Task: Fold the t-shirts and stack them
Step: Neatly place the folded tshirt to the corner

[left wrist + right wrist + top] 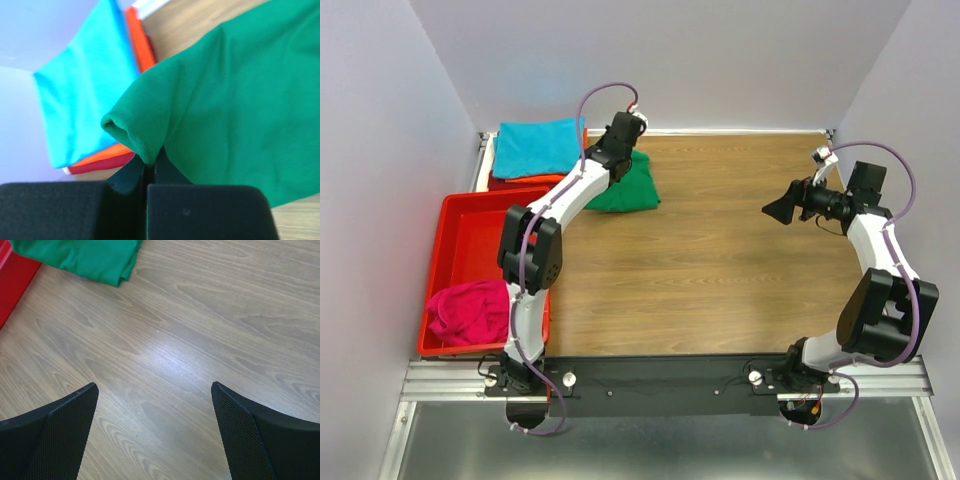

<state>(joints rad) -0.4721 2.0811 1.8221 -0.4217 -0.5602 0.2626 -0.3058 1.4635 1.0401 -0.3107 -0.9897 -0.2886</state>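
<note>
Grip detail: left tool [150,171] clamped on green t-shirt [235,100] edge; right tool [154,387] spread wide, empty, over desk [200,315].

Wooden table [720,260] bears the green t-shirt [632,194], a red tray [472,243] and a teal-topped shirt stack [535,148]

Plenty of room here: only bare wooden tabletop [200,330] is seen between and straight ahead of the spread-apart right gripper [154,386]. Further ahead and to its left, the way is blocked by a folded green cloth t-shirt [95,257] and a rigid red plastic tray [12,285].
</note>
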